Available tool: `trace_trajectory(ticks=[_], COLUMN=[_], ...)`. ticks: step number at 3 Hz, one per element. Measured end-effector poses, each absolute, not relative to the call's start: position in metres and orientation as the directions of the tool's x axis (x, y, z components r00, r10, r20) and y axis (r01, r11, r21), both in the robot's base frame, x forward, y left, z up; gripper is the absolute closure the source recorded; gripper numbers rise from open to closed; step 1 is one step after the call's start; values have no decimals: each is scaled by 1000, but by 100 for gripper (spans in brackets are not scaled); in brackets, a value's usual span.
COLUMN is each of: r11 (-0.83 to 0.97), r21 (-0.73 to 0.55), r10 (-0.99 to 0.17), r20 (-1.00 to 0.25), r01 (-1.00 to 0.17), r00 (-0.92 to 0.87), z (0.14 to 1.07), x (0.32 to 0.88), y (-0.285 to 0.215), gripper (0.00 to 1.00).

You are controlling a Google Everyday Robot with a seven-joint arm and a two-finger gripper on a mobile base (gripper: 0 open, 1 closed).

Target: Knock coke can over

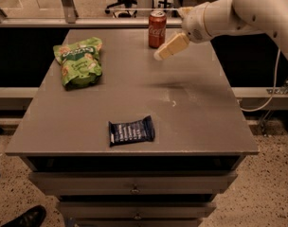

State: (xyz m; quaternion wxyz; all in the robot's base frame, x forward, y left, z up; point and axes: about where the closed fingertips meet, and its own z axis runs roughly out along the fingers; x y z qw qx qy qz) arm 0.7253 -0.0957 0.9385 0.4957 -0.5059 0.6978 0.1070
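Camera view takes in a grey table [134, 103], matt and flat-topped with drawers below its front edge, and everything relevant stands on it. My arm [229, 13], a smooth white shell, comes in from the upper right and slopes down toward the far edge. A green snack bag [78, 63], crinkled and soft, lies flat at far left, well apart from my work. A dark blue wrapper [131, 131], flat and glossy, lies near the front edge, also well clear. My gripper [161, 54] is a pale cream wedge pointing down and to the left of the view, held above the table surface, judging by the blurred shadow beneath it; whether it is open or closed I cannot tell. The coke can [157, 29] stands upright at the far edge, near the middle: a small red metal cylinder with white script and a silver rim, its long axis vertical. The controlling relation: the can lies just beside my gripper, beyond its tip toward the far edge, with the gripper body at the can's right. I see no contact. In my judgement, a sideways push into the upper wall would tip a narrow, rigid can readily. A low strike risks sliding it on the smooth top, and the far edge is close behind it.
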Motion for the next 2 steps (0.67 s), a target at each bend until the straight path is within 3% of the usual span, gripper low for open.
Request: trace_trajectory(ticks=[2], r11=[592], r21=[-322], r10=[-509], r20=[-860], r01=[-739], r00=[-32], z=[917], x=[811], y=[-83], gripper=[0])
